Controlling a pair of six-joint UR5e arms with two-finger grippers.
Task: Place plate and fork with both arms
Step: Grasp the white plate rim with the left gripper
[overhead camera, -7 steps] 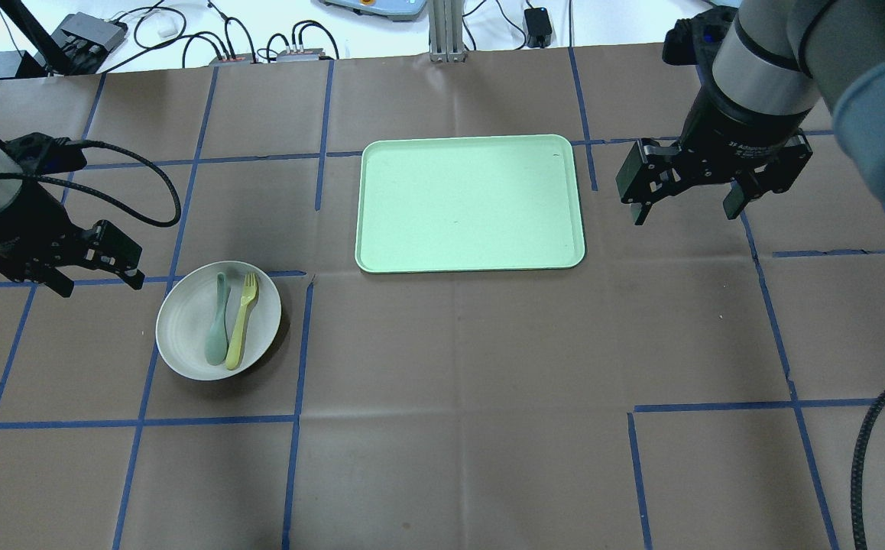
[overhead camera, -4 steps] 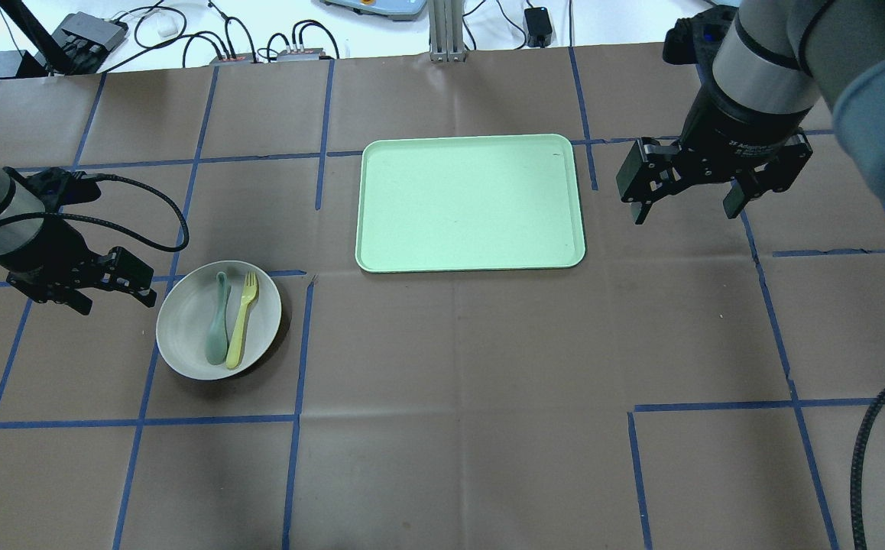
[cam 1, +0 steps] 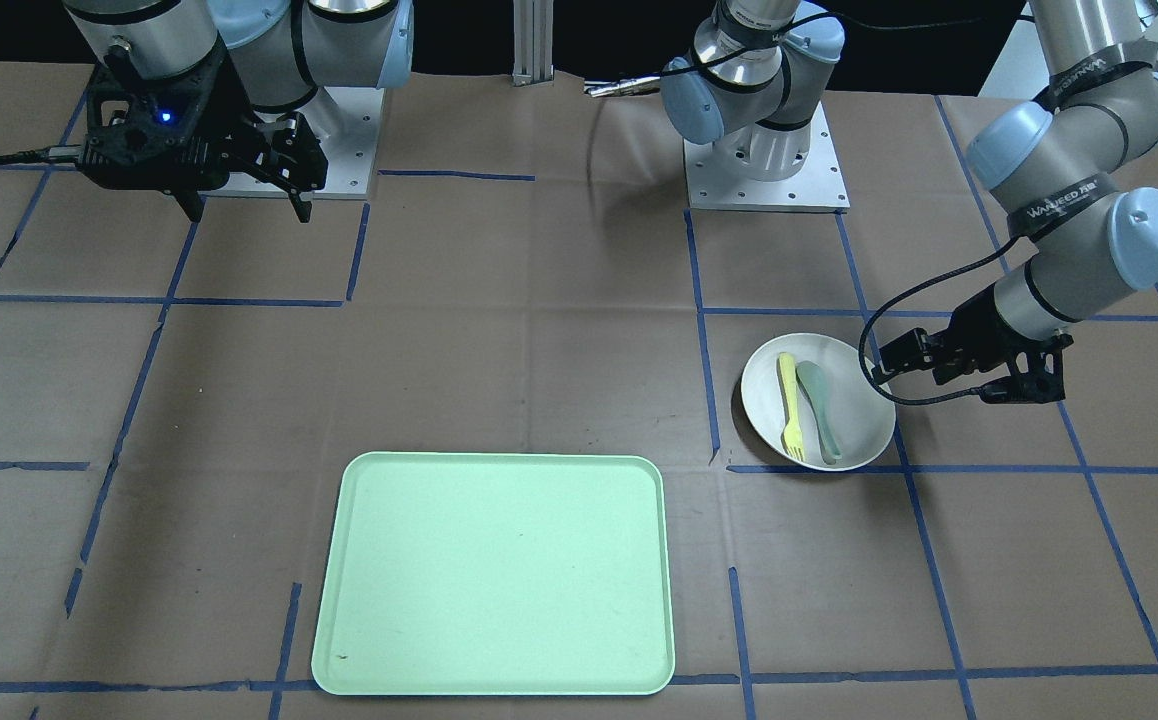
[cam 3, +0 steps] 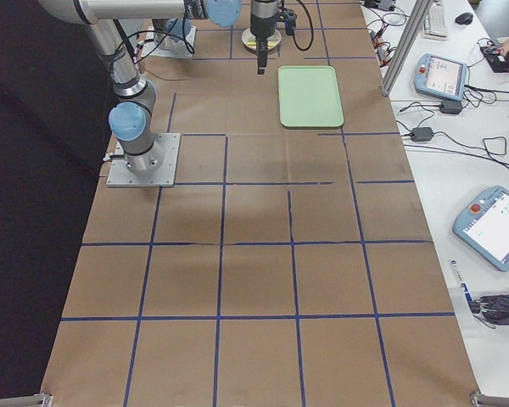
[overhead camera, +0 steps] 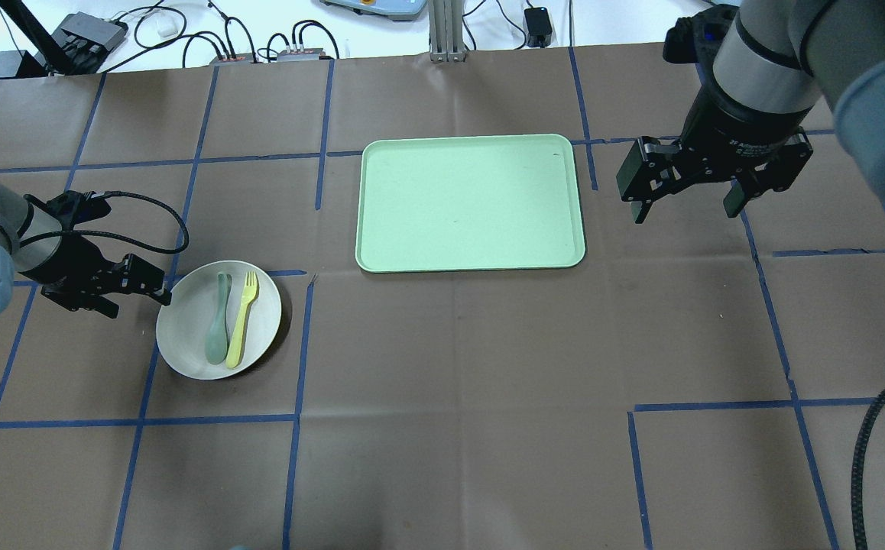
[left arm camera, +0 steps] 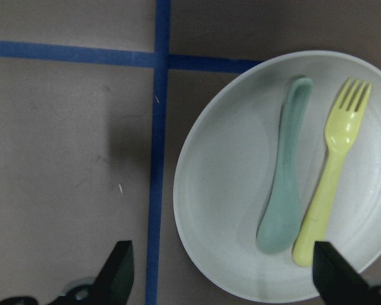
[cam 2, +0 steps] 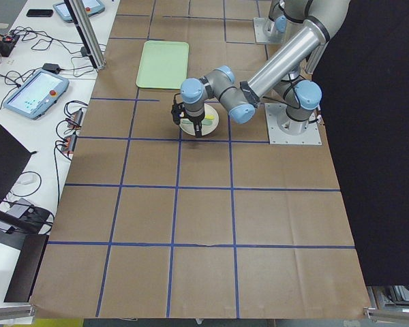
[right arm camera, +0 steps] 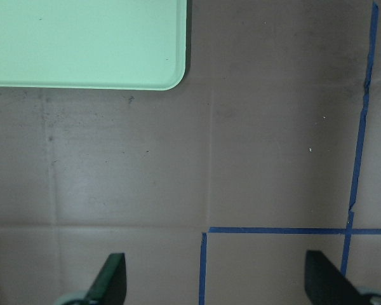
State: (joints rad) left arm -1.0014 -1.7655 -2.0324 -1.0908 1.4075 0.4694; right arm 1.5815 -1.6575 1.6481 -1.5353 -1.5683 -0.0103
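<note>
Leftward, the left gripper (overhead camera: 137, 303), fingers (left arm camera: 117, 279) spread, hangs just beside the plate (overhead camera: 183, 336) holding fork (overhead camera: 241, 325) and spoon (overhead camera: 217, 328); right gripper (overhead camera: 685, 214), likewise spread, hovers right of the tray (overhead camera: 469, 202).

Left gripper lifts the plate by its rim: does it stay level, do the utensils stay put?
Probably stiff and light: the plate looks like thin moulded ware. Gripped at one rim it may tilt. The fork and spoon lie loose in its shallow, smooth bowl, so they could slide.
</note>
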